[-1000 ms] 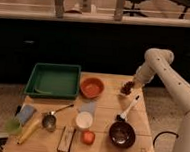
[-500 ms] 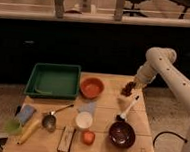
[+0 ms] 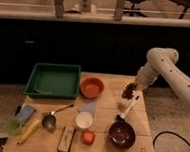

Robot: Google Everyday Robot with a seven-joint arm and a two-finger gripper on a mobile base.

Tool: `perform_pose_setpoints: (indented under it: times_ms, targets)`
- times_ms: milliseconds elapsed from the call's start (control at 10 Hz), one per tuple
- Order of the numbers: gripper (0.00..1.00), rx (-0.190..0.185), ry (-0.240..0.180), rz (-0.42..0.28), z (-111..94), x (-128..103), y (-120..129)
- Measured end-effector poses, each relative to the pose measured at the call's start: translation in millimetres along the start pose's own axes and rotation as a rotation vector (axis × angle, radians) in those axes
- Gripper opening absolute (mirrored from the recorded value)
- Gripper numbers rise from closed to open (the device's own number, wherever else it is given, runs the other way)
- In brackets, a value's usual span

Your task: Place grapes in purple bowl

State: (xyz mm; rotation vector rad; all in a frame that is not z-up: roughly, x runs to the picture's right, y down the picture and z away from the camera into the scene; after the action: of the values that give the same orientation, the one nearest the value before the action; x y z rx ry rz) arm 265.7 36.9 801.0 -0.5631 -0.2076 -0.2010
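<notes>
My gripper (image 3: 131, 89) is low by the desk's right edge, near the back, right at the grapes (image 3: 127, 93). It grips them. The bunch looks longer back to front. The purple bowl (image 3: 122, 135) sits open side up near the front right corner.

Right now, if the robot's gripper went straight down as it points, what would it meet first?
Probably the wooden table's top at the far right, under the small lumpy bunch of dark grapes held in the gripper; depth unclear.

Office (swivel chairs (image 3: 136, 1) behind)
</notes>
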Motion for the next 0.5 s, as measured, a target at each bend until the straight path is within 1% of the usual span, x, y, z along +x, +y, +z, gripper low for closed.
perform_pose_setpoints:
  times_ms: [200, 500]
  targets:
    - [0.01, -0.005, 0.005, -0.008, -3, -2, 11]
    - [0.01, -0.011, 0.007, -0.037, -12, -11, 24]
